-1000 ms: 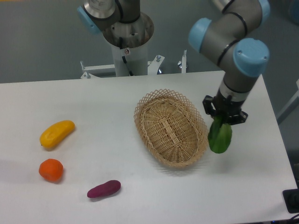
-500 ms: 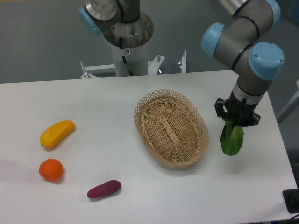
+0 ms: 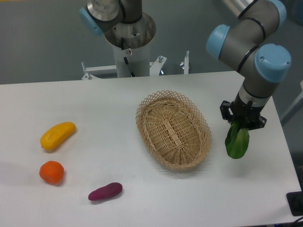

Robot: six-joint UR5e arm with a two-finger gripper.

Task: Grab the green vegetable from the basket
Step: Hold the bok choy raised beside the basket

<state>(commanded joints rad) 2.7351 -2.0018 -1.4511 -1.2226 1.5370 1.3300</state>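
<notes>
Since the earlier frame, the gripper (image 3: 242, 123) has shifted slightly right, clamped on the green vegetable (image 3: 237, 142), which hangs directly below it, right of the basket (image 3: 173, 128). One basket, one yellow fruit (image 3: 57, 135), one orange (image 3: 51, 172), one purple sweet potato (image 3: 105, 191).

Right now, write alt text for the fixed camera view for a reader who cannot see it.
A robot gripper holds a green vegetable hanging leaves-down to the right of an empty oval wicker basket on a white table. At the table's left lie a yellow fruit, an orange fruit and a purple sweet potato.
</notes>
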